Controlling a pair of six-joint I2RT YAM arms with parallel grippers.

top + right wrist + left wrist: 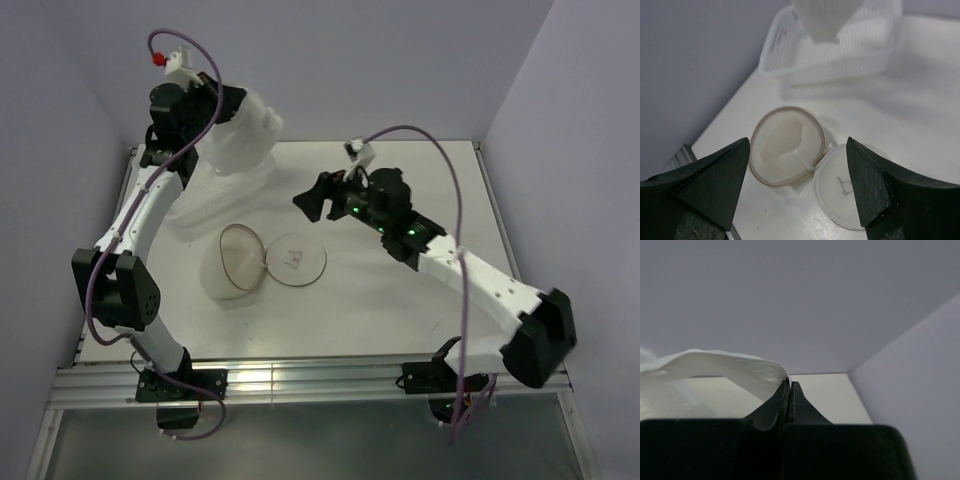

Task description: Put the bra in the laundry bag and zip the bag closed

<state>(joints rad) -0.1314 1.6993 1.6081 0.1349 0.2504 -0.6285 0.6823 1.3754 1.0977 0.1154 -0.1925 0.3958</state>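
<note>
Left claw [790, 389] pinches soft padded bra [243, 135]; round mesh laundry bag [238, 264] gapes.

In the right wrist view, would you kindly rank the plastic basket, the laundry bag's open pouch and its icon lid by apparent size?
1. plastic basket: largest, even though it sits farthest from the camera.
2-3. open pouch and icon lid: they look about alike, so I would not rank one above the other.

White worktop [400, 310] has the laundry bag [218, 278] lying near the middle, mouth open, its round lid [296, 259] flopped flat beside it, icon up. A white perforated basket [865, 55] sits toward the far left.
</note>
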